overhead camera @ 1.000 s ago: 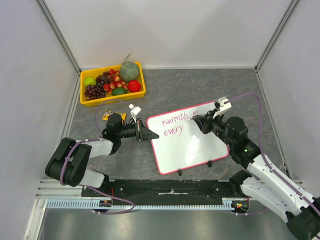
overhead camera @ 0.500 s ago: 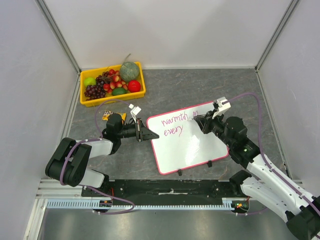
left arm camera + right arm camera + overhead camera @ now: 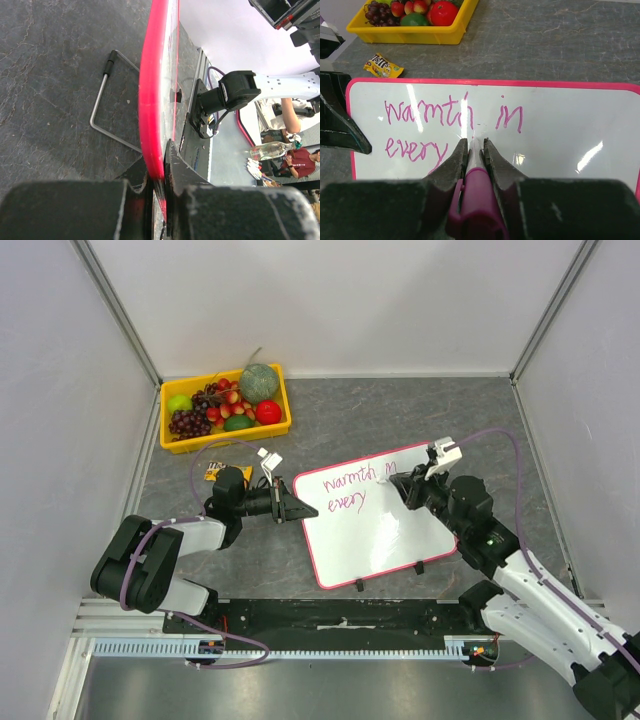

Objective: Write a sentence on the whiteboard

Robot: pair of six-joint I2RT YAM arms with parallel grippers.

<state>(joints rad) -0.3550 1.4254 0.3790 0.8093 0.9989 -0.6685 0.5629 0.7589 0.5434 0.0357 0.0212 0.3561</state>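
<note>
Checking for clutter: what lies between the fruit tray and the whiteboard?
A small yellow candy packet lies between the tray and the whiteboard, touching neither; the right wrist view shows it best.

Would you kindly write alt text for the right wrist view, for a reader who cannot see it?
The right gripper grips a magenta marker, its tip at the whiteboard beside the sentence so far, "warmth in every". A yellow fruit tray stands beyond the board.
</note>
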